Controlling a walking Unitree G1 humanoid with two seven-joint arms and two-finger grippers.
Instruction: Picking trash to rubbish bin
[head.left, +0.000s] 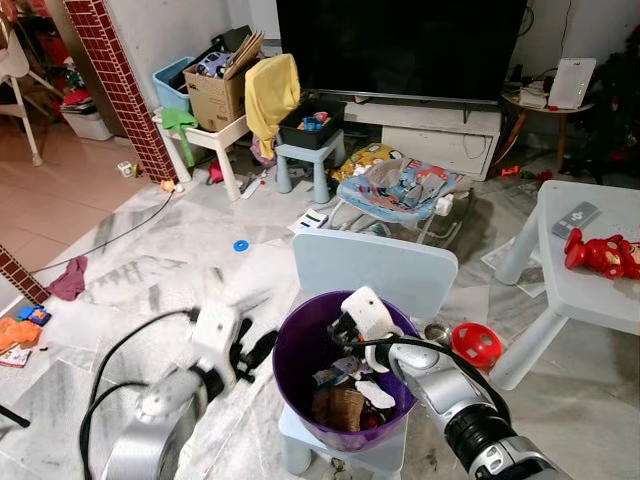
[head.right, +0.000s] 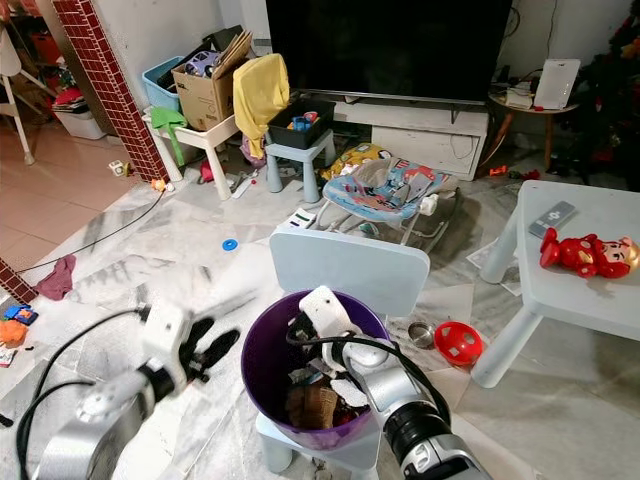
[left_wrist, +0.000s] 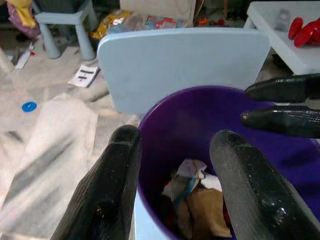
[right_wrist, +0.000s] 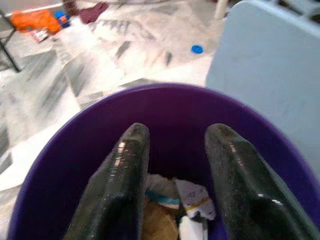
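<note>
Purple plastic bin (head.left: 300, 370) is right up front, sitting on the seat of a little pale blue chair (head.left: 375, 270), with the chair back standing just behind it. It already has stuff in the bottom: crumpled trash (right_wrist: 172, 202), mostly brown paper and white scraps with a bit of teal mixed in.

Right gripper (right_wrist: 175, 165) is poking over the bin's rim from the robot's right, pointing down into the opening, jaws apart with nothing between them. The white wrist block sits right at the rim in the head views.

Left gripper (left_wrist: 172, 175) hangs just beside the bin on the robot's left, outside the wall and above the floor, aimed toward the rim. Jaws apart too, empty. From its wrist camera you can see the right arm's two black fingers (left_wrist: 285, 120) reaching over the far side of the bin.

Floor is grey-streaked marble (head.left: 150, 270). A shallow red plastic dish with holes lies on it just right of the chair, next to a small metal bowl (head.left: 437, 333). A blue disc (head.left: 241, 245) sits further out on the left, and a maroon rag (head.left: 68, 280) is near the left edge.

Off to the right is a white desk (head.left: 580, 290) with a red toy figure (head.left: 600, 253) and a grey remote (head.left: 576, 217) on top.

Farther back: a baby bouncer (head.left: 400, 190), a small blue stool (head.left: 305, 160) with a black tray, a cardboard box (head.left: 215, 95) with a yellow cloth (head.left: 270, 90) beside it, and the big dark TV (head.left: 400, 45) against the wall.
</note>
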